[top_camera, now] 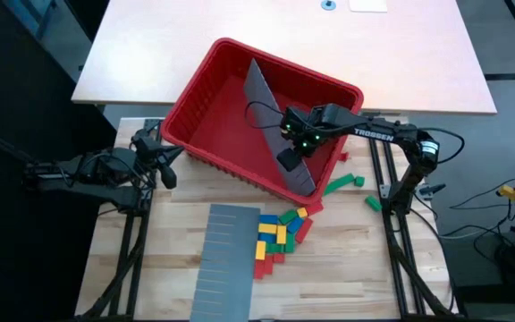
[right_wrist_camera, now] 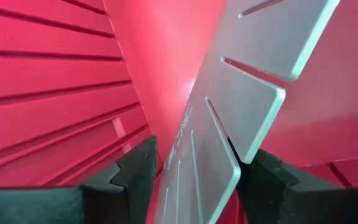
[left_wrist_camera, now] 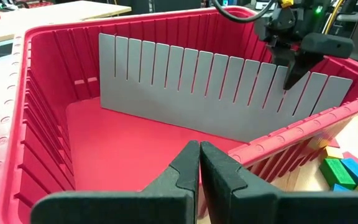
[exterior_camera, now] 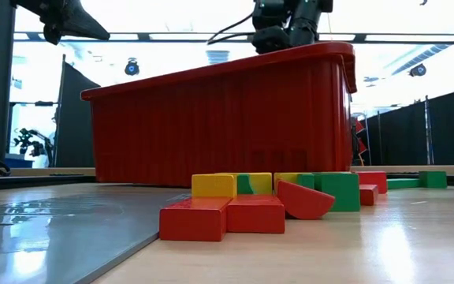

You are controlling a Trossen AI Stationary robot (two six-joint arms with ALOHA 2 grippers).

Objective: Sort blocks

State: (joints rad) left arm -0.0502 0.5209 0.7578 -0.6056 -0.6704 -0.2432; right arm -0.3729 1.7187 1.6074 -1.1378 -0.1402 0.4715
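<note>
Blocks [top_camera: 280, 234] lie loose on the table [top_camera: 365, 268], outside the bin [top_camera: 204, 125], so I judge the sorting hardly begun. My right gripper [right_wrist_camera: 194, 171] has its jaws open around the edge of a grey slotted panel [top_camera: 275, 112] that stands slantwise inside the bin; the right wrist view shows that plainly, the panel between both pads, which the high view only hints at. My left gripper [left_wrist_camera: 199, 165] waits at the bin's near-left rim with its jaws pressed together on nothing. A second panel [top_camera: 226, 259] lies flat on the table just beside the main cluster of blocks, and a few green ones and a red one sit apart nearer the right arm. Only the low view shows the pile's height: yellow and green blocks resting on red ones. From the left wrist view I see the bin floor bare of blocks.
</note>
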